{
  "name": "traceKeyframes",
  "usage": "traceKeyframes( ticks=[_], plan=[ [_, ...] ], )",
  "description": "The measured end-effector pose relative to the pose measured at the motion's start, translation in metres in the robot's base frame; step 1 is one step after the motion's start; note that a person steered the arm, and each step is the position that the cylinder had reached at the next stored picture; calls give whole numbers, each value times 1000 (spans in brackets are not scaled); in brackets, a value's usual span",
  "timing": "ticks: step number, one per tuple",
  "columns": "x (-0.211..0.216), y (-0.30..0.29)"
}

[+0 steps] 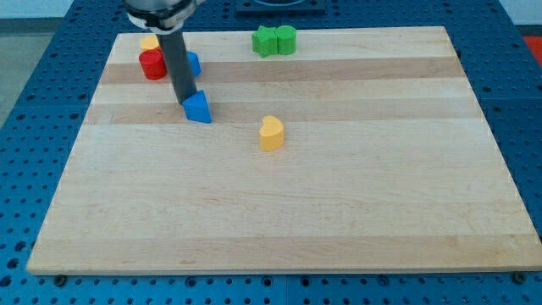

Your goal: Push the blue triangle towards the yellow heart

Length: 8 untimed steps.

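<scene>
The blue triangle (pixel 199 108) lies on the wooden board (pixel 279 212) in its upper left part. The yellow heart (pixel 271 133) lies to the right of it and a little lower, about two blocks' width of bare wood between them. My tip (pixel 185 101) stands at the triangle's upper left edge, touching it or nearly so. The dark rod rises from there to the view's top.
A red block (pixel 153 64) sits at the upper left with a yellow block (pixel 150 41) just above it. A second blue block (pixel 193 63) is partly hidden behind the rod. Two green blocks (pixel 274 40) stand together at the board's top edge.
</scene>
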State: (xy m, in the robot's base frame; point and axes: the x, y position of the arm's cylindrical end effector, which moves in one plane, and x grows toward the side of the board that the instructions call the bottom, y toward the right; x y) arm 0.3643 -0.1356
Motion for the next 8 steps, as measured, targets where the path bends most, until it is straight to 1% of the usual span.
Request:
traceKeyframes(
  ticks=[2, 3, 4, 5, 6, 8],
  plan=[
    [16, 45],
    [14, 22],
    [15, -16],
    [18, -20],
    [20, -5],
    [37, 11]
  ],
)
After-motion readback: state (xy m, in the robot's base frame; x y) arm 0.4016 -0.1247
